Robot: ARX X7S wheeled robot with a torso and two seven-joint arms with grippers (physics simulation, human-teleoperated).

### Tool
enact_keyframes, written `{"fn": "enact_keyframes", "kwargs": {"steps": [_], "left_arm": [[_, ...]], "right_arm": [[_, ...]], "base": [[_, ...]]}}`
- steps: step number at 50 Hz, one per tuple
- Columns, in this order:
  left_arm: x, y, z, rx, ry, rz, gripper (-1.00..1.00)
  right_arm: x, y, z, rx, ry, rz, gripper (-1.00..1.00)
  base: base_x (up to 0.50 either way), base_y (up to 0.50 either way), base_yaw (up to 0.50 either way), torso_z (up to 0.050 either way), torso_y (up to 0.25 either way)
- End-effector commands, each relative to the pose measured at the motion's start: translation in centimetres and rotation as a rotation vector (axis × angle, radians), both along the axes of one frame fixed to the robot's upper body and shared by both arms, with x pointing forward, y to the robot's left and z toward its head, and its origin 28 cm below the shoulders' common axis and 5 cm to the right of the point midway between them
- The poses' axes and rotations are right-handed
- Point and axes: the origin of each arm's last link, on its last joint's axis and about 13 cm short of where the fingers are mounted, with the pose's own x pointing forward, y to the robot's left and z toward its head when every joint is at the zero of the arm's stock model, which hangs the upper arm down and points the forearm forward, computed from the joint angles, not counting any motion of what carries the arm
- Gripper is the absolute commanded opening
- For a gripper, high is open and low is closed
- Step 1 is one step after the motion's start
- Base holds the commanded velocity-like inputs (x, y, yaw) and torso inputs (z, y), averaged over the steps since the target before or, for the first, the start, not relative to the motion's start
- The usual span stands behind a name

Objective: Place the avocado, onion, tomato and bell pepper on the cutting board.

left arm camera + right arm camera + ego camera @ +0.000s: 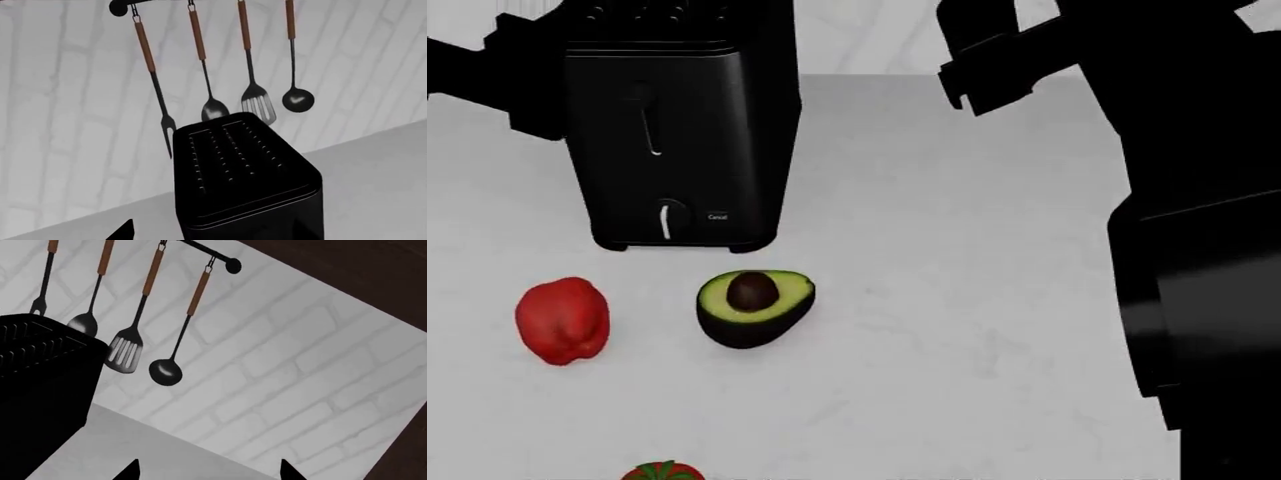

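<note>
On the white counter in the head view, the halved avocado (pixel 754 305) lies flesh up in front of a black toaster. The lumpy red bell pepper (pixel 561 320) sits to its left. Only the top of the tomato (pixel 665 471) shows at the bottom edge. The onion and the cutting board are out of view. My left gripper (pixel 208 234) faces the toaster top; one fingertip (pixel 124 231) shows far to the side and the other is lost against the black. My right gripper (pixel 210 472) is open and empty, facing the brick wall. Both are raised, away from the vegetables.
The black toaster (pixel 674 130) stands at the back left of the counter. A fork, spoon, spatula and ladle (pixel 165 371) hang from a rail on the white brick wall behind it. My right arm (pixel 1188 200) fills the right side of the head view.
</note>
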Motion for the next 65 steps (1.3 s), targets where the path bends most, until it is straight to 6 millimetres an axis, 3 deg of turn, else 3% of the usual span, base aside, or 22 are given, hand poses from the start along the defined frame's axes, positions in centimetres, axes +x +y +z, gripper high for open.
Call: {"fn": "enact_keyframes", "kwargs": {"steps": [1, 12, 16, 28, 36, 49, 54, 65], "left_arm": [[-0.8, -0.2, -0.5, 0.0, 0.009, -0.039, 1.0], [-2.1, -0.3, 0.7, 0.139, 0.084, -0.141, 1.0], [-2.0, -0.9, 0.9, 0.086, 0.21, -0.204, 1.0], [-0.9, -2.3, 1.3, 0.1, 0.315, -0.291, 1.0], [-0.5, -3.0, 0.5, 0.1, 0.383, -0.349, 1.0], [0.9, -4.7, -1.3, 0.113, 0.432, -0.385, 1.0], [1.7, -5.0, -3.1, 0.124, 0.452, -0.382, 1.0], [2.6, -5.4, -5.0, 0.092, 0.501, -0.395, 1.0]], "right_arm": [[-0.4, 0.0, 0.0, 0.026, 0.0, 0.026, 1.0], [-0.9, -0.4, 0.1, 0.036, -0.013, 0.008, 1.0], [-0.9, -0.5, 0.0, 0.04, -0.008, 0.007, 1.0], [-1.0, -0.6, 0.4, 0.022, -0.006, 0.003, 1.0], [-1.3, -0.6, 1.5, 0.007, -0.017, 0.002, 1.0], [-1.6, -0.8, 1.0, 0.009, -0.014, 0.005, 1.0], [-1.5, -0.7, 0.7, 0.007, -0.01, 0.012, 1.0], [-1.8, -0.6, 1.1, -0.005, -0.01, 0.016, 1.0]], "base": [[0.0, 0.0, 0.0, 0.0, 0.0], [0.0, 0.0, 0.0, 0.0, 0.0], [0.0, 0.0, 0.0, 0.0, 0.0], [0.0, 0.0, 0.0, 0.0, 0.0], [0.0, 0.0, 0.0, 0.0, 0.0], [0.0, 0.0, 0.0, 0.0, 0.0], [0.0, 0.0, 0.0, 0.0, 0.0], [0.0, 0.0, 0.0, 0.0, 0.0]]}}
